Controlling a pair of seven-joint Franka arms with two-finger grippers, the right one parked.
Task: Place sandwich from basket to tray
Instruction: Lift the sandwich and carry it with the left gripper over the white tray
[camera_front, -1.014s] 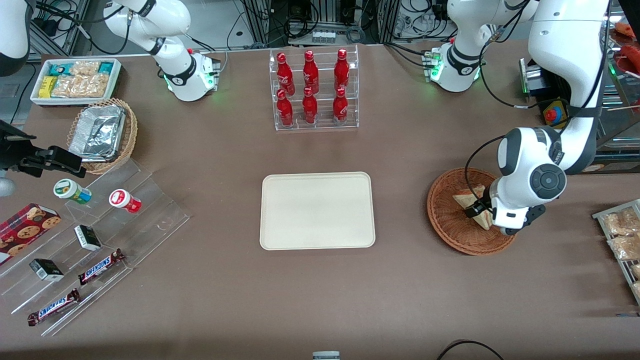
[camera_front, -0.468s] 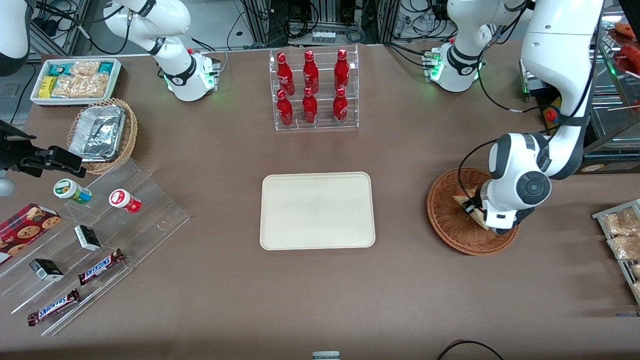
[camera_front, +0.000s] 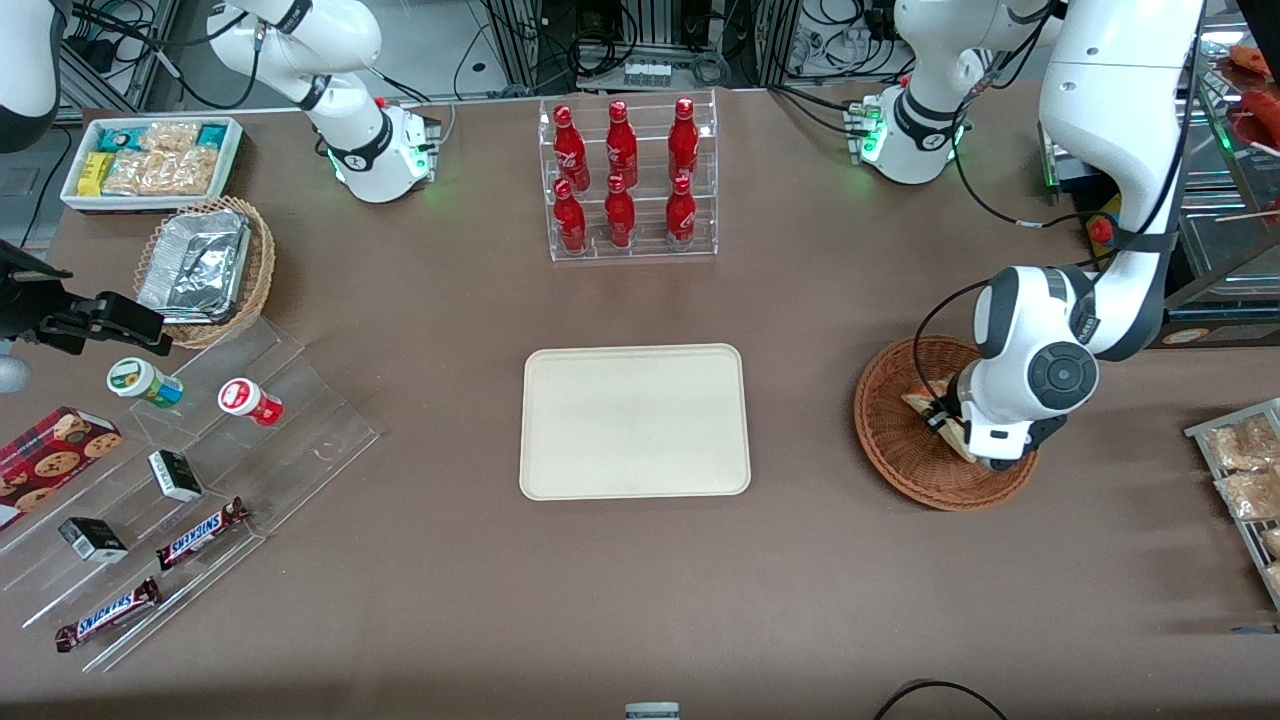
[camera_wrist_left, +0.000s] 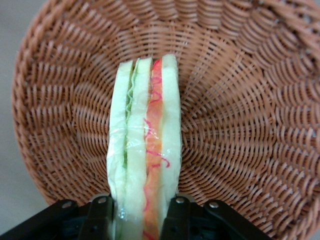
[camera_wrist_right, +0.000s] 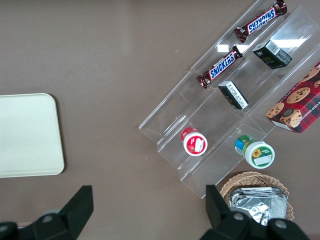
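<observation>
Gripping the clear-wrapped triangular white-bread sandwich (camera_wrist_left: 145, 150) between its black fingers (camera_wrist_left: 100, 220), the left arm's gripper (camera_wrist_left: 141, 220) sits low inside the round reddish-brown wicker basket (camera_front: 890, 440), well apart from the cream rectangular tray (camera_front: 634, 421).

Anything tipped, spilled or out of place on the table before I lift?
Nothing spilled or damaged. The red-lidded cup lies on its side on the clear stepped rack, as does the green-lidded one. The gripper is shut on the sandwich in the basket; the tray lies flat.
</observation>
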